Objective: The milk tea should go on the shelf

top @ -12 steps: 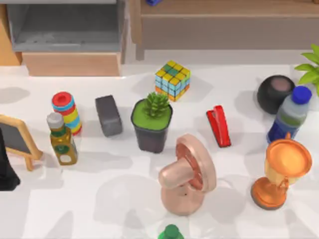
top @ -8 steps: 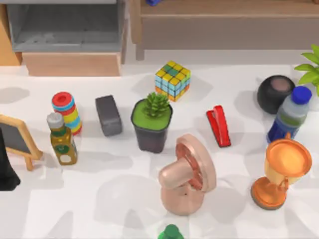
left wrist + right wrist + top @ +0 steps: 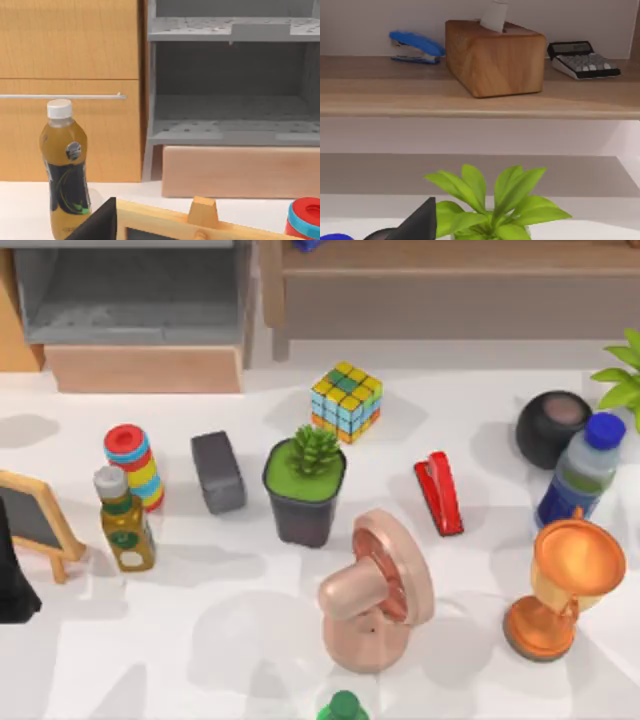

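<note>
- The left gripper (image 3: 10,585) sits low at the table's 8 o'clock edge, seen from above as a dark shape just beside a small wooden-framed chalkboard (image 3: 35,520).
- Its wrist camera looks level across the table toward the grey-lined box (image 3: 230,130). Whether this gripper is wide or narrow cannot be told.
- The right gripper (image 3: 417,222) shows as a dark wedge beside a leafy green plant (image 3: 495,205). It faces the shelf (image 3: 395,100) squarely and level. How wide it stands cannot be told either.
- The milk tea (image 3: 133,466), taken here to be the striped cup with a red lid though no label is readable, stands upright at about 10 o'clock on the table. It rests on the white tabletop, held by nothing.
- At the cup's 6 o'clock, just beside it, stands a grey-capped olive bottle (image 3: 125,522); at its 3 o'clock lies a dark grey block (image 3: 218,472).
- The shelf runs along the far edge from 12 to 2 o'clock, well apart from the cup.
- Its upper board carries a blue stapler (image 3: 415,46), a wooden tissue box (image 3: 495,57) and a calculator (image 3: 582,59).
</note>
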Controlling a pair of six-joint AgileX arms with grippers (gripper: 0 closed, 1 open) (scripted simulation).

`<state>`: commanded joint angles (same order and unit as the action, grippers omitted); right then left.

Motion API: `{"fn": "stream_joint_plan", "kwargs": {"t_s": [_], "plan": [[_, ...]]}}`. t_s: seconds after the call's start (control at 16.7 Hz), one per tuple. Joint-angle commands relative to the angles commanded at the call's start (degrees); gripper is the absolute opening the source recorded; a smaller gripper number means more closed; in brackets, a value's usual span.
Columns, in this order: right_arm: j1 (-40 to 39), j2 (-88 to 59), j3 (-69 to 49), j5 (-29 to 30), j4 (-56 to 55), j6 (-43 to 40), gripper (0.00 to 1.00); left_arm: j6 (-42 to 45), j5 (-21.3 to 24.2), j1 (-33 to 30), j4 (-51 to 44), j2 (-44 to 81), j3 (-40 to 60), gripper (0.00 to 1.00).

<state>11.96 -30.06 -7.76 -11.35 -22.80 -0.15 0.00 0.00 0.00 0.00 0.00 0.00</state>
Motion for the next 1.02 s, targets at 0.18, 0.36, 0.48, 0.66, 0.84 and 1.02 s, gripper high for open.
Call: {"fn": "stream_joint_plan", "kwargs": {"t_s": [0.18,0.36,0.48,0.66,0.84,1.02], "plan": [[6.3,-15.9,-4.0,-6.0,-12.0,0.0,1.0,0.0,0.0,0.0,0.0,0.0,0.0,1.0],[12.8,-32.5,-8.3,-12.3,-24.5,0.1,1.0,0.0,0.0,0.0,0.0,0.0,0.0,1.0],[17.2,-43.4,-11.1,-16.4,-32.8,0.1,1.0,0.0,0.0,0.0,0.0,0.0,0.0,1.0],[23.4,-59.0,-15.1,-22.3,-44.6,0.2,1.0,0.0,0.0,0.0,0.0,0.0,0.0,1.0],[28.9,-73.0,-18.6,-27.6,-55.1,0.4,1.0,0.0,0.0,0.0,0.0,0.0,0.0,1.0],[33.4,-84.4,-21.5,-31.9,-63.6,0.5,1.0,0.0,0.0,0.0,0.0,0.0,0.0,1.0]]}}
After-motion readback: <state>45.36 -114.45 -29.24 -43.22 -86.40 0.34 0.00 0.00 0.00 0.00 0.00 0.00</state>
